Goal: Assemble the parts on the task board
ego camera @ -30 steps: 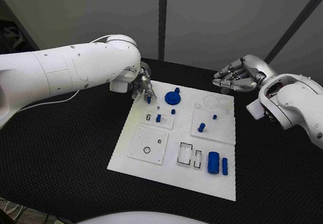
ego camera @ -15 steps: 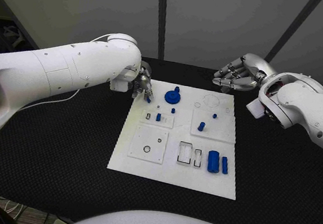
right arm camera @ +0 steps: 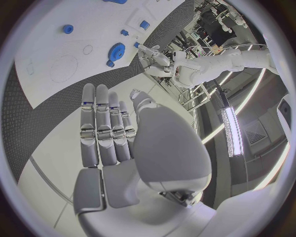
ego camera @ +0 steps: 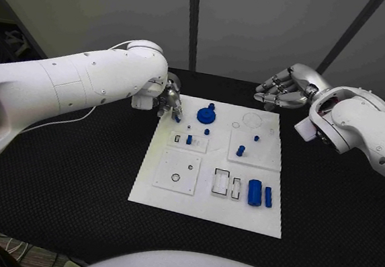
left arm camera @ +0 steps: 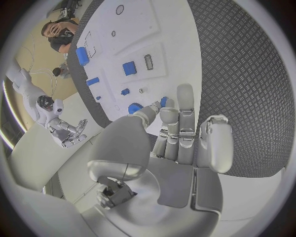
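Left hand at the board's far corner, right hand idle

The left hand (ego camera: 168, 105) pinches a small blue part (left arm camera: 163, 101) over the far left corner of the white board (ego camera: 165, 199), beside the blue gear (ego camera: 206, 115). The part could slip or miss its hole if lowered tilted. The right hand (ego camera: 283, 88) hangs released near the board's far right corner. No readable writing

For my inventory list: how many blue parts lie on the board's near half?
2: a thick cylinder and a thin bar beside it, right of the rectangular slots. None seems hidden there.
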You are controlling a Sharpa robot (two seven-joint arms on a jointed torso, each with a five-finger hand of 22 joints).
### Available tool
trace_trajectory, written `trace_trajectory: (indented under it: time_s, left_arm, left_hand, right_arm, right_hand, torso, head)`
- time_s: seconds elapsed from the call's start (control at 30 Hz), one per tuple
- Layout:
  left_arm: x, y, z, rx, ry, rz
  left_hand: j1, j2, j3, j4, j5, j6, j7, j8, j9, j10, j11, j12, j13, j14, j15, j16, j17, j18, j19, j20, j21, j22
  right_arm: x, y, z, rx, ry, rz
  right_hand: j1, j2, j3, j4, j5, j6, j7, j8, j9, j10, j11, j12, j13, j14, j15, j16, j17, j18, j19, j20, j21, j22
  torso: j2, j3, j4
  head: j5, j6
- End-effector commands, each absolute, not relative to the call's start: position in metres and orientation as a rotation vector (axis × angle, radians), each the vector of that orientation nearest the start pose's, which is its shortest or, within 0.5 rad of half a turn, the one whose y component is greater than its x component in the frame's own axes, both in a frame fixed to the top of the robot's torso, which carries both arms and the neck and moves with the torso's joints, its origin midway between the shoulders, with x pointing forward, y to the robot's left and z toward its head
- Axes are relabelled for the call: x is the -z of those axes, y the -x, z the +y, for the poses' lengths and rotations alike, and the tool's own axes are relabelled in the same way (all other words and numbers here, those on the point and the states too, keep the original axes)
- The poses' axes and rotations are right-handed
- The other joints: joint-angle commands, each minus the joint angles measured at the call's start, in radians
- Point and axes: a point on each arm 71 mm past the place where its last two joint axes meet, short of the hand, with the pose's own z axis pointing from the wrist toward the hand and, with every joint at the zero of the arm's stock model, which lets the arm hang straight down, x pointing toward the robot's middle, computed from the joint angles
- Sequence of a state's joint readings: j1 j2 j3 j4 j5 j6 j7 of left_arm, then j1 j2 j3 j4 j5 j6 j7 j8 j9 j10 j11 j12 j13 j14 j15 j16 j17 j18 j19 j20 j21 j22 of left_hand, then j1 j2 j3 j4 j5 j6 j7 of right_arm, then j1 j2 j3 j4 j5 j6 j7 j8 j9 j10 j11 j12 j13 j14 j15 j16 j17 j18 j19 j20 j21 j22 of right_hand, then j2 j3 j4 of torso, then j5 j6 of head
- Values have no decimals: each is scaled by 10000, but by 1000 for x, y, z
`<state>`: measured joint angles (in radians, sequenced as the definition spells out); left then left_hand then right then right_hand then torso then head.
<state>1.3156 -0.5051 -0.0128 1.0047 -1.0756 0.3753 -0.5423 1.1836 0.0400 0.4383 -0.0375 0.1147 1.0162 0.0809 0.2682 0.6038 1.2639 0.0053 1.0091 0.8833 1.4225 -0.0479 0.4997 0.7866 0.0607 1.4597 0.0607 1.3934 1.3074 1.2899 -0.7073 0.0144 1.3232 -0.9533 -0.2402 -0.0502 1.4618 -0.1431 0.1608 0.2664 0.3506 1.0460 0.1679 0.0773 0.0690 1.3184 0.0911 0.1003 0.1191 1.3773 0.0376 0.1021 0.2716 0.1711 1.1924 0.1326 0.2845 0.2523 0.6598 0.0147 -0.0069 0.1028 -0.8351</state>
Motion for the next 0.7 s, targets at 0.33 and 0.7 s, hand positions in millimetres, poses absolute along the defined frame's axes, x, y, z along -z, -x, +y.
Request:
trace_trajectory:
  time_s: [0.33, 0.7]
  left_arm:
    - [188, -567, 197, 3780, 3061, 24009]
    - [185, -553, 199, 4432, 3050, 24290]
  left_hand:
    - [-1267, -412, 2968, -1437, 512, -70, -71, 648, 486, 238, -80, 111, 49, 111, -63, 107, 25, -157, 54, -38, 9, 1643]
    - [-1713, -528, 3520, -1619, 946, -51, -117, 942, 676, 321, -111, 165, 64, 124, -92, 128, 39, -156, 59, -66, 2, 1668]
  right_arm:
    - [138, -543, -192, -9002, -2840, 17042]
    - [138, -544, -193, -8969, -2863, 17040]
  right_hand:
    - [-96, 6, -7, 66, 28, -63, 2, 35, 3, -61, -9, -9, 18, -75, -21, -31, 21, 104, -3, 76, -68, -15]
    - [-101, 6, -10, 70, 28, -64, 2, 37, 4, -60, -10, -7, 23, -73, -21, -30, 27, 104, -1, 77, -71, -17]
  torso:
    - [-7, 5, 2]
    - [-5, 3, 5]
  head:
    - [51, 20]
    - [82, 21]
